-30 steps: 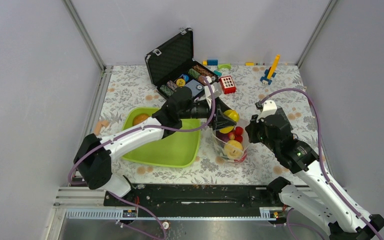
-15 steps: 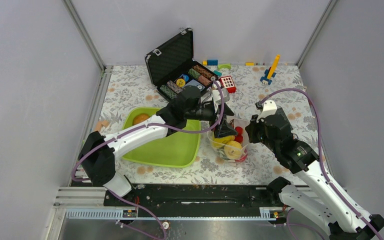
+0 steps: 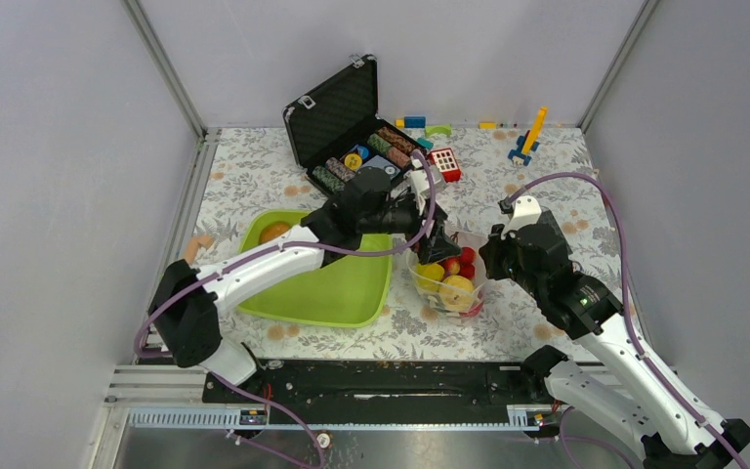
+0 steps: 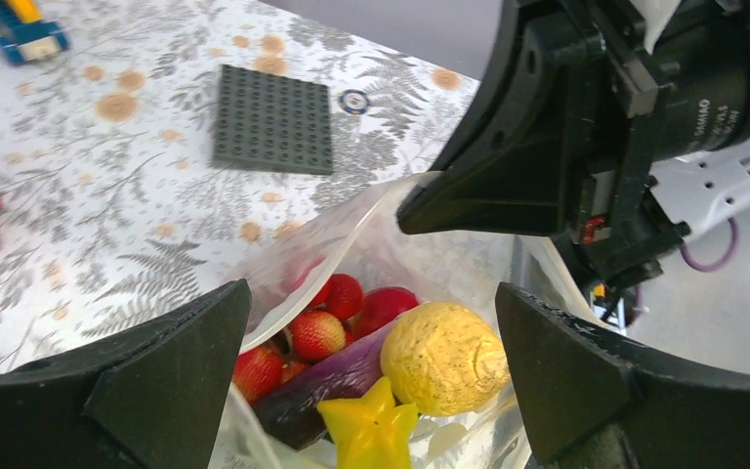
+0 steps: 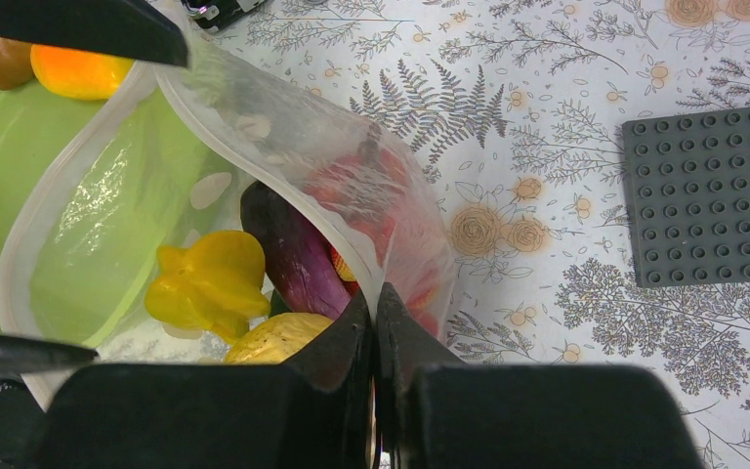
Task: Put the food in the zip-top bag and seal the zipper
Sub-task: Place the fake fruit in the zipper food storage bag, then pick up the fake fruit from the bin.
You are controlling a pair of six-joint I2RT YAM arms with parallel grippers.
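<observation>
L fingers [image 4: 156, 381] wide apart, food [image 4: 444, 357] in bag [image 5: 283, 127] just below. R fingers [image 5: 337, 347] clamped on bag edge.

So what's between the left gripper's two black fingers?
In the left wrist view, the mouth of the bag sits there, with red berries, a purple eggplant and yellow fruits inside. The left gripper is open, holding nothing.

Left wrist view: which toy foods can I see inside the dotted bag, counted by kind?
Red berries: at least 4
Purple eggplant: 1
Bumpy yellow fruit: 1
Yellow star-shaped fruit: 1
Total: at least 7 showing in the zip-top bag; more may lie hidden beneath.
</observation>
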